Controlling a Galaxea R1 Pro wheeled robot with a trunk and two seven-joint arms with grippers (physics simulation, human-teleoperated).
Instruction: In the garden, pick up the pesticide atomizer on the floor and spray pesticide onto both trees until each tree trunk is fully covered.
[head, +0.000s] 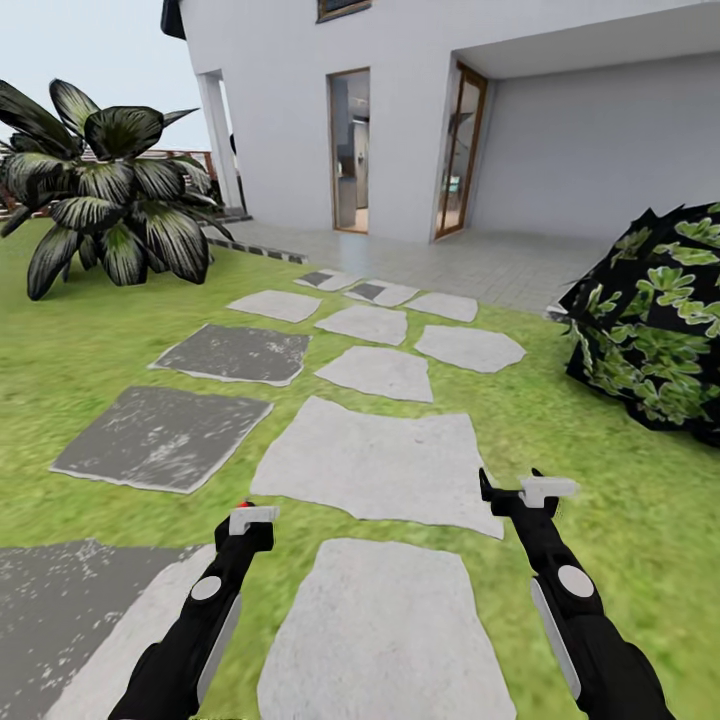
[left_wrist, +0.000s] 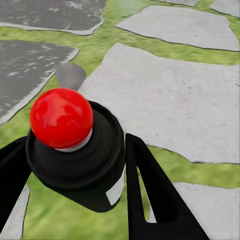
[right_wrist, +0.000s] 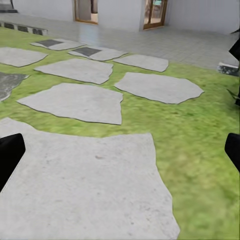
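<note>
The pesticide atomizer (left_wrist: 70, 145), a black bottle with a shiny red ball on top, sits between the two black fingers of my left gripper (left_wrist: 75, 172), which is shut on it. From the head camera only its red tip (head: 244, 506) peeks above my left gripper (head: 250, 520), held low over the floor (head: 90, 350) of grass and grey stepping stones (head: 385, 465). My right gripper (head: 530, 490) hovers over the grass at the same height. Its fingers stand wide apart and open in the right wrist view (right_wrist: 120, 152), with nothing between them. The trees are out of view.
A broad-leaved dark plant (head: 110, 195) grows at the back left. At the right stands a dark leafy bush (head: 660, 330). The stone path runs ahead to a paved terrace (head: 470, 265) and the white house (head: 420, 110) with open doors.
</note>
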